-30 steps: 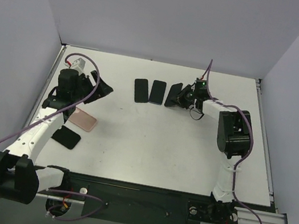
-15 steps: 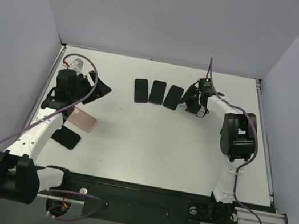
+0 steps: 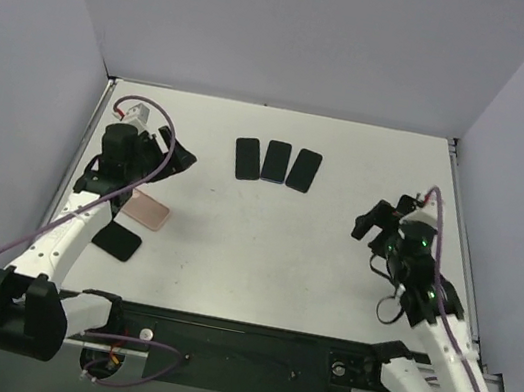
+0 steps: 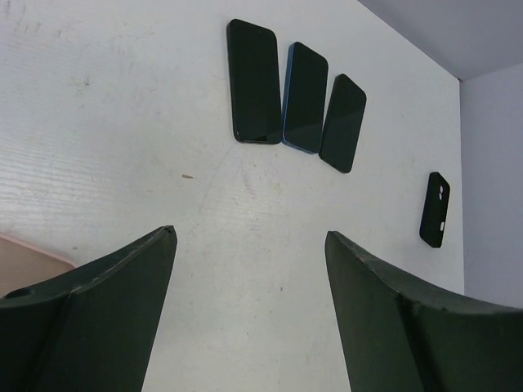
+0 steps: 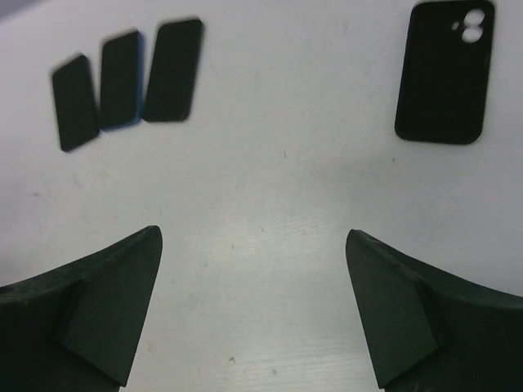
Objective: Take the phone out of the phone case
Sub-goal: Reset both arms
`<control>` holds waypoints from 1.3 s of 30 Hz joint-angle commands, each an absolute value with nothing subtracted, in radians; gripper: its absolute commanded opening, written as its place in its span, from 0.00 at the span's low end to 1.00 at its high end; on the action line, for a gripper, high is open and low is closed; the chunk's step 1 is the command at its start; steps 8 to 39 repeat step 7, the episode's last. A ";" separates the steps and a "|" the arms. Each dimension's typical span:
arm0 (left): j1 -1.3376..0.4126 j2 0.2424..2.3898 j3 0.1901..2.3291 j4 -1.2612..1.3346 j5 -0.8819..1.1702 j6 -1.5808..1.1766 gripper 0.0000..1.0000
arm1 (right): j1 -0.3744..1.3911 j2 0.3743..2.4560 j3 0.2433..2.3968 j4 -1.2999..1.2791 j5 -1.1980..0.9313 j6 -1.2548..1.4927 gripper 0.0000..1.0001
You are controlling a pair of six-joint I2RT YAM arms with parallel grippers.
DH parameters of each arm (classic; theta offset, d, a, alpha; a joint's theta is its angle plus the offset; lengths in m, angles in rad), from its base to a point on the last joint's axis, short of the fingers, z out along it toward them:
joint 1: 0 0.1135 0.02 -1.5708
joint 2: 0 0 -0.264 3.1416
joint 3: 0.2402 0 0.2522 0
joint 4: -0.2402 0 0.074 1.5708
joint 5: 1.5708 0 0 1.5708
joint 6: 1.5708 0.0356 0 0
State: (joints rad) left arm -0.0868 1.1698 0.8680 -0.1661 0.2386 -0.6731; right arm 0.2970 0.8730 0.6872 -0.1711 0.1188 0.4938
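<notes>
Three dark phones lie side by side at the back middle: left (image 3: 246, 159), middle with a blue edge (image 3: 276, 161), right (image 3: 304, 170). They also show as phones (image 4: 302, 98) in the left wrist view and blurred phones (image 5: 127, 86) in the right wrist view. A black empty phone case (image 5: 445, 69) with a camera cut-out lies flat right of them, and is the small case (image 4: 435, 209) in the left wrist view; I cannot make it out from above. My right gripper (image 3: 379, 213) (image 5: 253, 237) hangs open over bare table. My left gripper (image 3: 177, 149) (image 4: 249, 237) is open and empty.
A pink case (image 3: 149, 209) lies under the left arm; its corner (image 4: 20, 265) shows beside the left finger. A flat black item (image 3: 117, 241) lies just nearer. The white table (image 3: 263, 247) is walled at the back and both sides.
My right gripper opened and let go of the third phone, which now lies flat in the row. The right arm pulled back to the near right. The left arm stayed put.
</notes>
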 commanded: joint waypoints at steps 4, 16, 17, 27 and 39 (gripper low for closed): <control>-0.143 1.057 0.848 -0.055 0.158 -0.577 0.84 | 0.308 0.387 0.673 -0.299 0.252 0.437 0.90; -0.192 0.976 0.828 -0.038 0.102 -0.536 0.84 | 0.308 0.266 0.684 -0.290 0.264 0.423 0.90; -0.192 0.976 0.828 -0.038 0.102 -0.536 0.84 | 0.308 0.266 0.684 -0.290 0.264 0.423 0.90; -0.192 0.976 0.828 -0.038 0.102 -0.536 0.84 | 0.308 0.266 0.684 -0.290 0.264 0.423 0.90; -0.192 0.976 0.828 -0.038 0.102 -0.536 0.84 | 0.308 0.266 0.684 -0.290 0.264 0.423 0.90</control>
